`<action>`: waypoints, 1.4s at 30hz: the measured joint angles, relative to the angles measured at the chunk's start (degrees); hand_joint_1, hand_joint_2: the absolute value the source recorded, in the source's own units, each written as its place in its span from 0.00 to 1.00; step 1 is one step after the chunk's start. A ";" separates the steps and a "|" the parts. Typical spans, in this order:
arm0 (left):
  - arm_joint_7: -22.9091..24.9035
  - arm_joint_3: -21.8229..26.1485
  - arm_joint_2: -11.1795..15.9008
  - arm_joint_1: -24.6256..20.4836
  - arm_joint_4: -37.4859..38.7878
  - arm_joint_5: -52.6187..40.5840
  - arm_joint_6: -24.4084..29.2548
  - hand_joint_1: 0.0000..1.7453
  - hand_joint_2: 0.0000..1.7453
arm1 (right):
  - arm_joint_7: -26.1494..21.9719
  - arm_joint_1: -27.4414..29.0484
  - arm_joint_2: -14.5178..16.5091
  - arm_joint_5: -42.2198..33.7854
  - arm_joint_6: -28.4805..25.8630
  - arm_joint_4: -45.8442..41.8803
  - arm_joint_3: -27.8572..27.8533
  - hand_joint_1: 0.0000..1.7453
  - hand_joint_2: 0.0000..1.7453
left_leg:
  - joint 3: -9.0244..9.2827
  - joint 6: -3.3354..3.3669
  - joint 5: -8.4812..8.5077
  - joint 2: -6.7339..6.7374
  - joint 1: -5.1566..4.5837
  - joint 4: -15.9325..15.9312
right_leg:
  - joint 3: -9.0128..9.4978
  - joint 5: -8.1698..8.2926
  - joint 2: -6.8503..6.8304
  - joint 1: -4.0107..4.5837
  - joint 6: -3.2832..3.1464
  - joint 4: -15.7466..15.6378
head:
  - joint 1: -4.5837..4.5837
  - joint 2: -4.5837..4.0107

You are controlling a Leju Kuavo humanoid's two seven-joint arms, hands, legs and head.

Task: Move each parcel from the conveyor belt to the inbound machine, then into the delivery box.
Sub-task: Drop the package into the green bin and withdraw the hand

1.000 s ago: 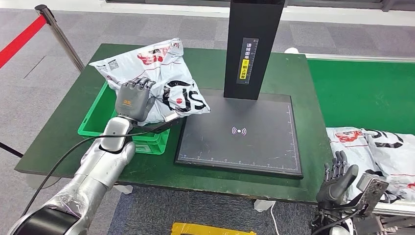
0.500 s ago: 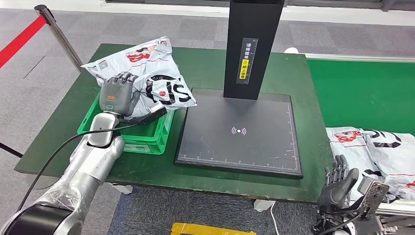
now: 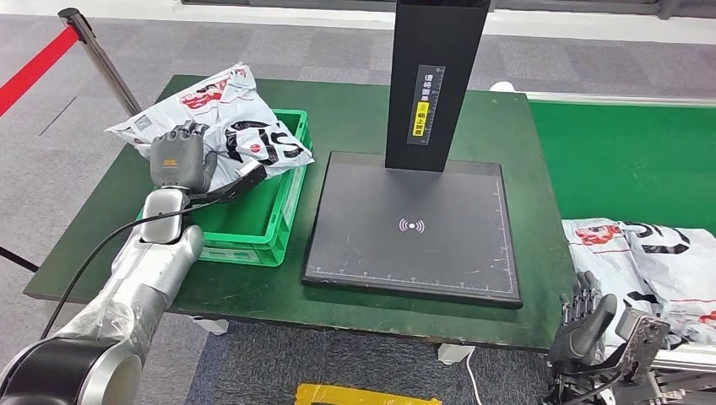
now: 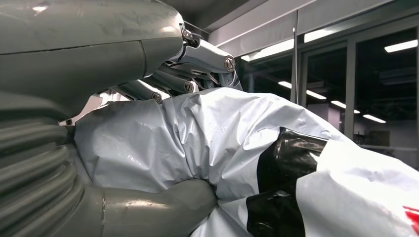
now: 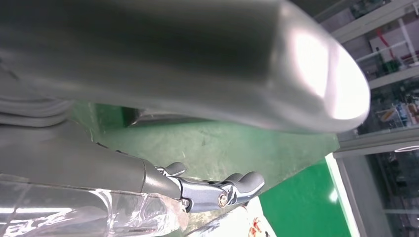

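Note:
My left hand [image 3: 179, 159] grips a white parcel [image 3: 221, 126] with black and red print and holds it above the far left corner of the green delivery box [image 3: 263, 219]. In the left wrist view the thumb [image 4: 158, 211] and fingers [image 4: 197, 59] clamp the crumpled white parcel [image 4: 207, 138]. Two more white parcels [image 3: 654, 261] lie on the green conveyor belt [image 3: 633, 160] at the right. My right hand [image 3: 584, 321] hangs low beside them, fingers apart, holding nothing. The black inbound machine plate [image 3: 414, 224] is bare.
The machine's black column [image 3: 435, 84] rises at the back of the plate. A red barrier rope and its post [image 3: 93, 46] stand at the far left. A black cable [image 3: 101, 249] runs along my left arm. The green table's [image 3: 355, 110] right edge lies just to the left of my right hand.
My left hand has carried the parcel leftward and away from the scanner plate, to over the box's far left corner. The right hand has sunk slightly.

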 joint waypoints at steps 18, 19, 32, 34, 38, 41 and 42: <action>1.30 3.38 0.95 -0.24 3.74 -0.02 0.46 1.00 1.00 | 0.43 0.40 0.71 1.09 1.03 -0.22 -0.01 0.00 0.00 | 0.00 -0.03 -0.02 0.09 0.01 0.00 | -0.01 -0.01 0.08 0.02 -0.01 0.01 | 0.00 0.00; 1.44 3.99 1.25 -0.24 4.32 -0.01 0.72 1.00 1.00 | 0.45 0.52 0.77 1.22 1.15 -0.21 -0.01 0.00 0.00 | 0.00 -0.04 -0.03 0.10 0.02 -0.01 | -0.01 -0.01 0.09 0.03 -0.02 0.01 | 0.00 0.00; 3.05 9.55 2.47 2.36 10.09 0.33 3.74 0.00 1.00 | 1.05 0.62 1.06 2.03 1.89 -0.02 -0.01 0.00 0.00 | 0.00 -0.10 -0.07 0.08 0.06 -0.01 | 0.00 -0.03 0.08 0.06 -0.05 0.01 | -0.01 0.00; 3.14 9.84 2.47 2.39 10.43 0.32 3.80 0.00 1.00 | 1.05 0.61 1.06 2.03 1.89 -0.02 -0.01 0.00 0.00 | 0.00 -0.10 -0.07 0.08 0.06 -0.01 | 0.00 -0.03 0.08 0.06 -0.05 0.01 | -0.01 0.00; 3.20 10.12 2.48 2.41 10.96 0.19 3.87 0.00 0.00 | 1.05 0.61 1.06 2.05 1.89 -0.02 -0.01 0.00 0.00 | 0.00 -0.10 -0.07 0.08 0.06 -0.01 | 0.00 -0.03 0.07 0.06 -0.05 0.01 | -0.01 0.00; 2.59 10.56 2.48 2.42 11.37 0.50 3.93 0.00 0.00 | 1.10 0.56 1.06 2.23 1.89 0.01 -0.01 0.00 0.00 | 0.00 -0.10 -0.07 0.08 0.06 -0.01 | 0.01 -0.03 0.05 0.06 -0.05 0.01 | -0.01 0.00; 2.34 10.80 2.47 2.42 11.50 0.59 4.02 0.00 0.00 | 1.15 0.52 1.06 2.33 1.89 0.03 -0.01 0.00 0.00 | 0.00 -0.10 -0.07 0.07 0.06 -0.01 | 0.01 -0.03 0.05 0.06 -0.05 0.01 | -0.01 0.00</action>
